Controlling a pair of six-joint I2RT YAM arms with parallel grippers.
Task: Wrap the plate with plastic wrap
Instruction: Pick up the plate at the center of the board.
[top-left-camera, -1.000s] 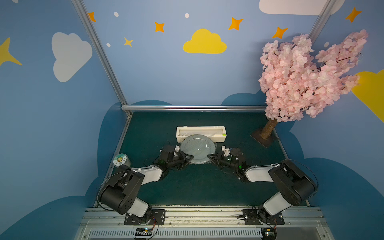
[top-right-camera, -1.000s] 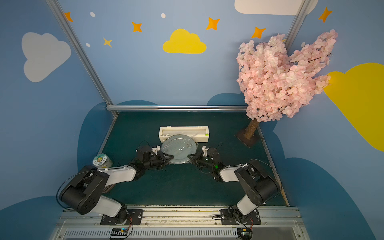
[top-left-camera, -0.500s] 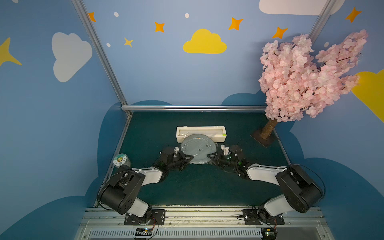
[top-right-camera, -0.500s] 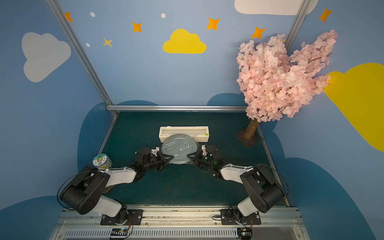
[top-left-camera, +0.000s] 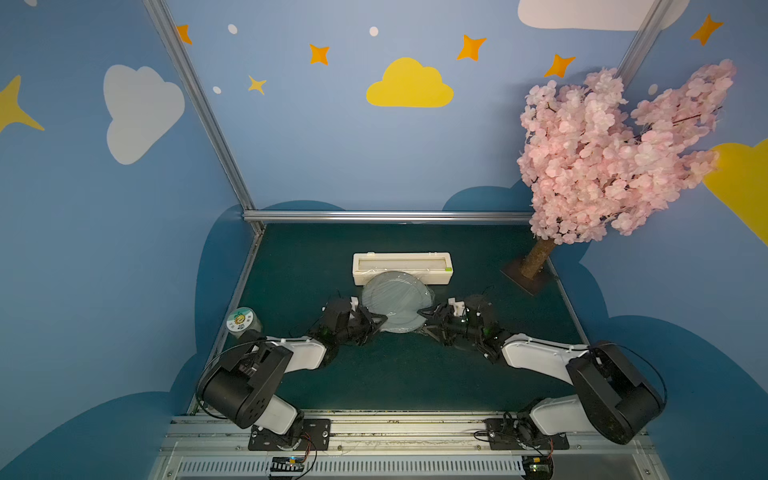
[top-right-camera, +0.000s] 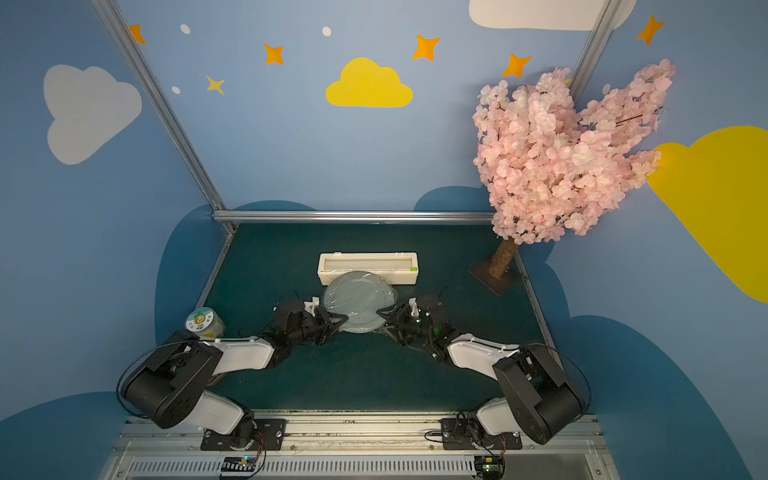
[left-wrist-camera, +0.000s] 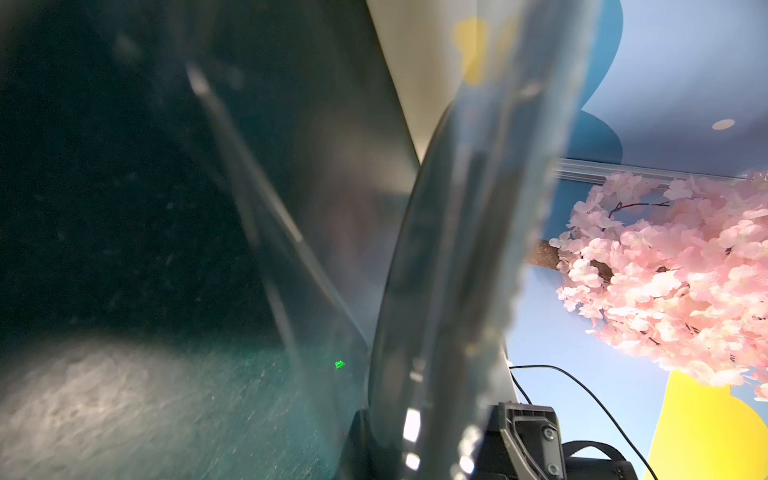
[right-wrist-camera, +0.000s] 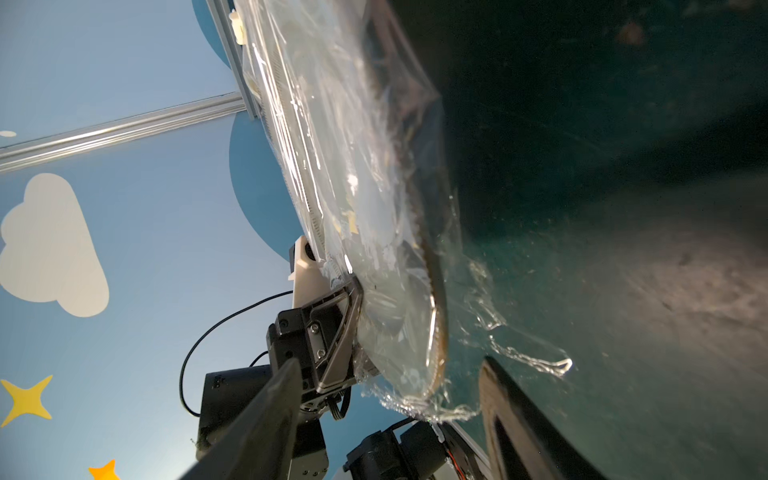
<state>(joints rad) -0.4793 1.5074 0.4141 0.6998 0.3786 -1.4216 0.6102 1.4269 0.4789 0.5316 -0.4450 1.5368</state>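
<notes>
Glossy plastic wrap (right-wrist-camera: 365, 174) covers the plate (top-left-camera: 390, 299); left gripper (top-left-camera: 381, 320) clamps its rim, right gripper (top-left-camera: 424, 321) gapes.

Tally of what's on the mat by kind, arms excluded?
plate: 1
plastic wrap: 1
dispenser box: 1
jar: 1
blossom tree: 1
Total: 5
</notes>
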